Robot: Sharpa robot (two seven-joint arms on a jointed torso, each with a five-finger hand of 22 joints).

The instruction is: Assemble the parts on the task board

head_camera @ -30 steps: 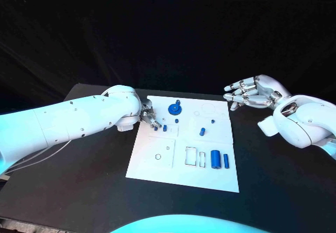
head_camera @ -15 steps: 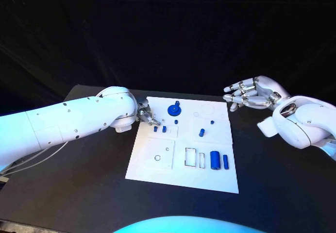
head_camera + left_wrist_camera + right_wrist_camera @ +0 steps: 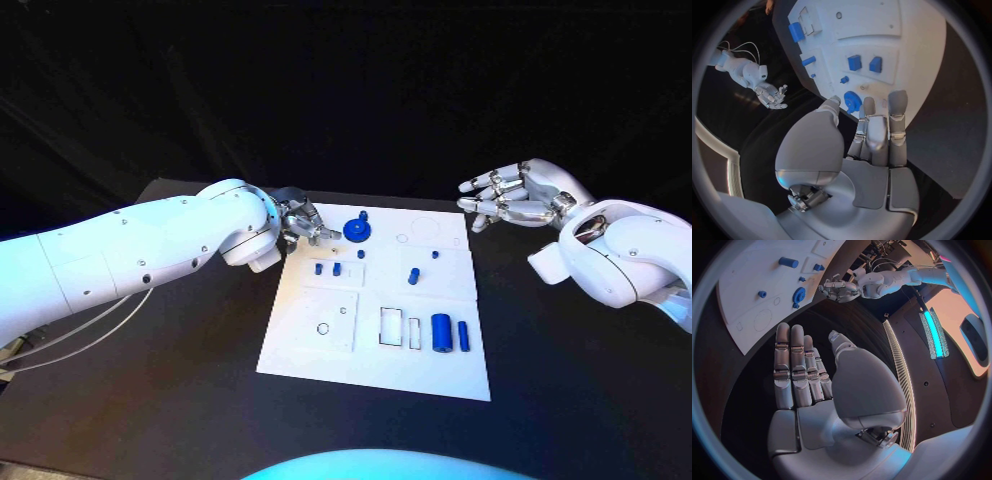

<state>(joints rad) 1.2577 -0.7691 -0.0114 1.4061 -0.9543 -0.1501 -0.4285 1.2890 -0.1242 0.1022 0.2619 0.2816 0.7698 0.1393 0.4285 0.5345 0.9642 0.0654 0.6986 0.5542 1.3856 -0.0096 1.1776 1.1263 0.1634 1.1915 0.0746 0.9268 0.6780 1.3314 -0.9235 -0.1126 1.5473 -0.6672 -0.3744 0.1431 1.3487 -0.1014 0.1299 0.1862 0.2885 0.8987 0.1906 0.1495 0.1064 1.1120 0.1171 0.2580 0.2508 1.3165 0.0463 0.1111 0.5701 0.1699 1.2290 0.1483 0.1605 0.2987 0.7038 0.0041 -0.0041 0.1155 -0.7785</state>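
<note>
The white task board (image 3: 325, 345) lies mid-table. A round blue part (image 3: 361, 232) stands near its far edge. Two small blue parts (image 3: 327, 268) sit in a recess closer in, with more small ones around the middle (image 3: 413, 274). A thick blue cylinder (image 3: 441, 332) and a thin one (image 3: 464, 333) lie near the front right. My left hand (image 3: 303, 228) hovers at the board's far left corner beside the round part (image 3: 852, 100); its fingers (image 3: 876, 130) are partly bent and hold nothing. My right hand (image 3: 512, 195) hangs beyond the far right corner, fingers (image 3: 795, 365) side by side and holding nothing.
Black table (image 3: 173, 400) surrounds the board on all sides. Thin cables (image 3: 87, 335) trail under my left arm at the table's left edge. Empty outlined slots (image 3: 392, 325) and a small ring mark (image 3: 325, 327) sit on the board's near half.
My left hand has drawn back from the two small blue parts toward the board's far left corner, beside the round part. The right hand has barely moved.
</note>
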